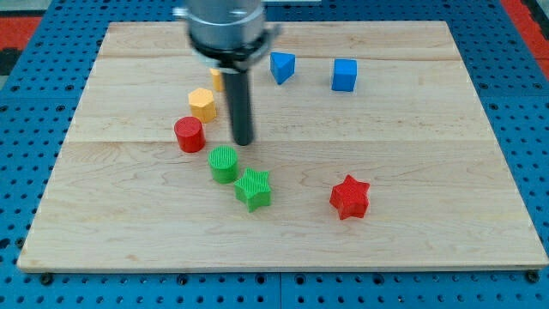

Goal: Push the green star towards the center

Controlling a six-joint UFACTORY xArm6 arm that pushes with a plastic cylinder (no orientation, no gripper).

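In the camera view, a pale wooden board [412, 172] lies on a blue perforated surface [34, 129], and my tip [244, 142] rests on the board a little left of its middle. The tool is a plain dark rod with no jaws to open or close, and it clamps nothing; its end stands free, touching no block. The green star [255, 189] sits below the tip and slightly toward the view's right, near the board's lower middle. Touching or almost touching the star's upper-left corner is a green cylinder [224, 163], which lies just below and left of the tip. A red cylinder [190, 135] stands left of the tip, with a yellow hexagonal block [202, 104] just above it. Another yellow block [217, 80] peeks out behind the rod, its shape hidden. Toward the view's top are a blue triangular block [281, 67] and a blue cube [345, 75]. A red star [350, 197] sits well apart at the lower right.
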